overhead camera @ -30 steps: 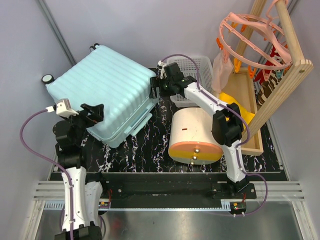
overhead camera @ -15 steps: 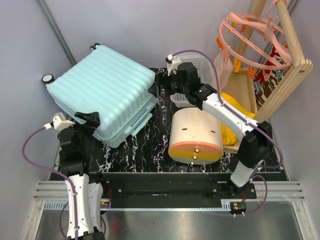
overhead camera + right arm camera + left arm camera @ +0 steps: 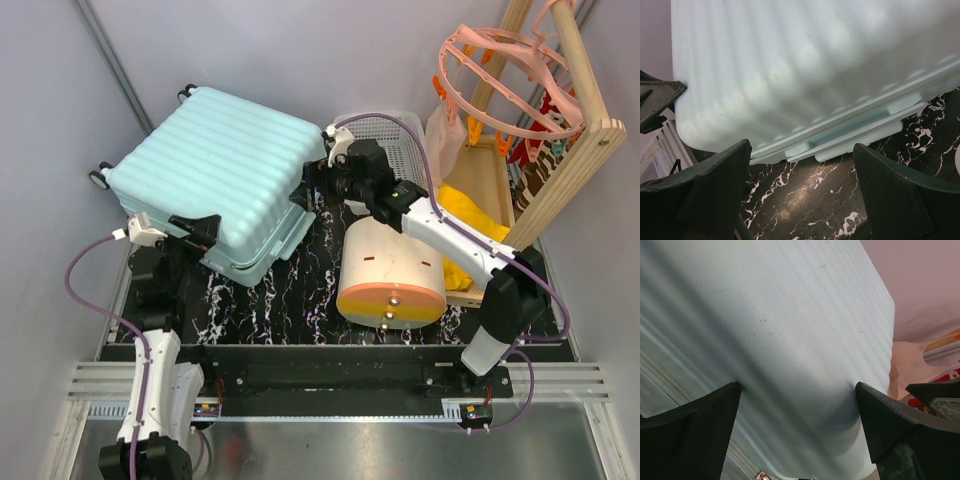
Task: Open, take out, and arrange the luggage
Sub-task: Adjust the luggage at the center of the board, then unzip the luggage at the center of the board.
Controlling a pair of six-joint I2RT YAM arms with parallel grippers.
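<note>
The luggage lies lid down at the rear left of the marbled table, ribbed shell up and wheels near the left wall. The left gripper sits at its near edge, jaws spread wide, fingertips seemingly resting on the shell but gripping nothing. The right gripper, jaws likewise wide and empty, faces the case's handle side, just off it, beside the basket.

Top external: high, behind arm bases, facing down over whole black white-veined tabletop.
Left wrist: very near, facing pale mint-blue ribbed hard-shell suitcase, filling frame.
Right wrist: near, low, facing suitcase seam and tabletop.
Shared: suitcase, all three; tabletop, top and right wrist.
</note>
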